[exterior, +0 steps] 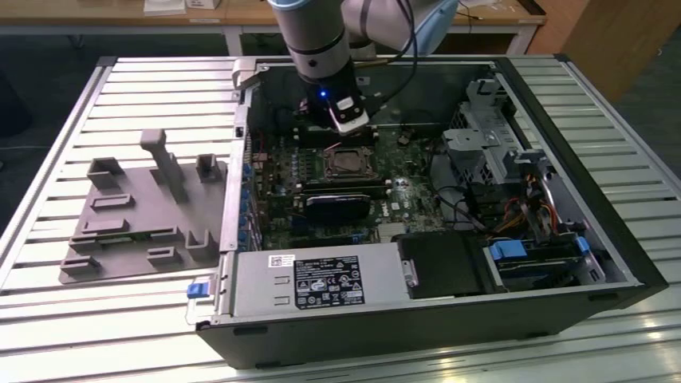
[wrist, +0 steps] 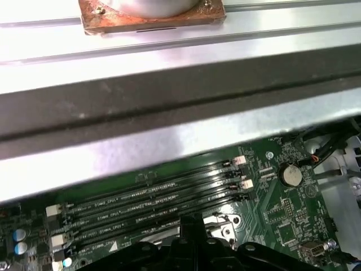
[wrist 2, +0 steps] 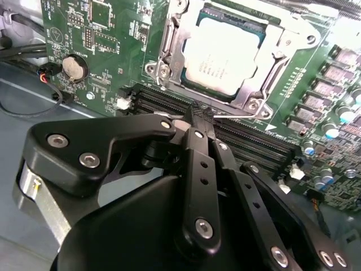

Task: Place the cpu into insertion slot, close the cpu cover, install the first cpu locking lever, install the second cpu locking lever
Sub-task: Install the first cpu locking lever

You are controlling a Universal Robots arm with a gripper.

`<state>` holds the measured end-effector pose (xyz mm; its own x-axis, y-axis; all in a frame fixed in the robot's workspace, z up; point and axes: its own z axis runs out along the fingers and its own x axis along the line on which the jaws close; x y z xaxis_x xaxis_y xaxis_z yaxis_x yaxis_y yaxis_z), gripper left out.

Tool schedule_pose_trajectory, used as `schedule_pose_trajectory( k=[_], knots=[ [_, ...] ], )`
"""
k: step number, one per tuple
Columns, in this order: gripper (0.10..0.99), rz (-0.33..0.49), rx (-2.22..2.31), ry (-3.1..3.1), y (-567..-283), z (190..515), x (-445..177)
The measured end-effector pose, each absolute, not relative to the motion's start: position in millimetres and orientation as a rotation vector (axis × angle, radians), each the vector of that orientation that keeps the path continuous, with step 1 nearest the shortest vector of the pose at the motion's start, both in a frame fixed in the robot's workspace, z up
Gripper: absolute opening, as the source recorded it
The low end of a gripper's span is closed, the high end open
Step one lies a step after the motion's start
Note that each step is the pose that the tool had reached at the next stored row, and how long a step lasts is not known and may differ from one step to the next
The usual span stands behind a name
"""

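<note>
1. Although the black linked-arm gripper (wrist 2: 201, 113) has its jaws pressed together tip to tip, the second wrist view does not show whether anything is nipped between them.
2. The jaw tips sit at the border where the four long black memory slots (wrist 2: 248, 138) meet the small square insertion slot (wrist 2: 204, 90) with its thin silver rim.
3. The cpu (wrist 2: 223, 51), a small flat square chip with a dull silver-grey metal top, lies seated in that slot. It is just past the memory slots from the jaws and apart from them.
4. The cpu cover (wrist 2: 280, 45), a thin square silver metal frame, lies folded down flat over the chip's edges, and the chip's top shows through its window.
5. Being square, the chip has no long axis. It lies flat, with its metal top facing out of the open black computer case (exterior: 426, 335) and two of its edges parallel to the memory slots.
6. In the exterior view the case rests on a slatted metal table (exterior: 127, 319), and the gripper hangs inside it by the memory slots.
</note>
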<state>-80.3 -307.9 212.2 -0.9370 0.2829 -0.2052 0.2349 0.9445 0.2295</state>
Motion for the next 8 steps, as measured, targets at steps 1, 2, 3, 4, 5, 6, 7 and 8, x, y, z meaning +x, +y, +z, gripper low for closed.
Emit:
schedule_pose_trajectory(
  k=[1, 2, 3, 4, 5, 6, 7, 8],
  knots=[
    [0.102, 0.296, 0.391, 2.862, -307.1, 211.9, -80.0],
    [0.102, 0.295, 0.395, 2.861, -306.3, 211.7, -79.7],
    [0.102, 0.294, 0.400, 2.860, -305.5, 211.5, -79.3],
    [0.102, 0.294, 0.405, 2.859, -304.8, 211.2, -78.8],
    [0.102, 0.293, 0.412, 2.858, -304.2, 210.9, -78.1],
    [0.102, 0.292, 0.420, 2.856, -303.8, 210.6, -77.5],
    [0.102, 0.291, 0.429, 2.854, -303.5, 210.3, -76.7],
    [0.102, 0.289, 0.439, 2.852, -303.2, 210.0, -76.2]
  ],
)
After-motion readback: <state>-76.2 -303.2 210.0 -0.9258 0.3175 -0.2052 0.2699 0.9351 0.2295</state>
